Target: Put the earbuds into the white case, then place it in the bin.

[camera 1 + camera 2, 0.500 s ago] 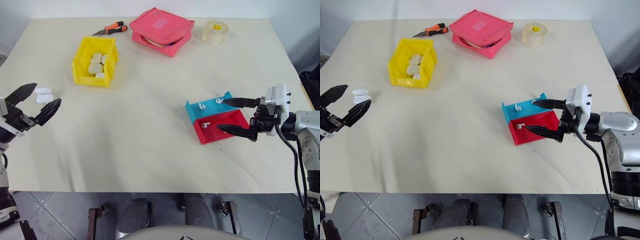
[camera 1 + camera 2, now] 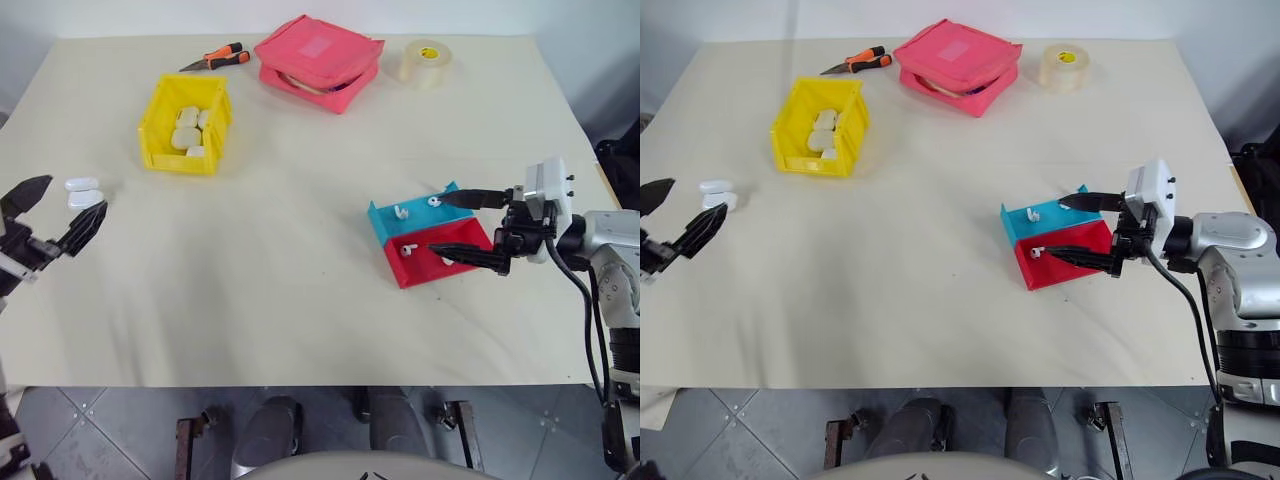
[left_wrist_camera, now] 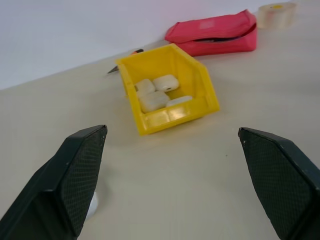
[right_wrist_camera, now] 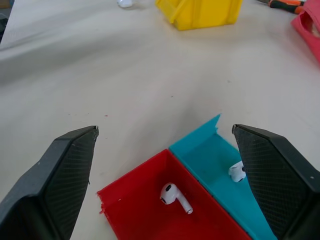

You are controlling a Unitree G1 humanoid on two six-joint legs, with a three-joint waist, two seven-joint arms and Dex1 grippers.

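The white case point(image 2: 83, 191) lies on the table at the far left, lid flipped open, just ahead of my left gripper point(image 2: 58, 210), which is open and empty. Two earbuds lie in a red tray point(image 2: 455, 236). Two more earbuds point(image 2: 401, 212) lie in the blue tray point(image 2: 382, 222) joined to it. My right gripper point(image 2: 437, 226) hovers open over these trays from the right, one finger above each, holding nothing. The yellow bin point(image 2: 178, 160) stands at the back left with several white cases inside.
A pink zip pouch point(image 2: 320, 62), a roll of tape point(image 2: 427, 62) and an orange-handled cutter point(image 2: 212, 58) lie along the table's far edge. Bare cream tabletop spreads between the bin and the trays.
My left gripper has drawn back a little from the white case, still open. The right gripper holds its place over the trays.
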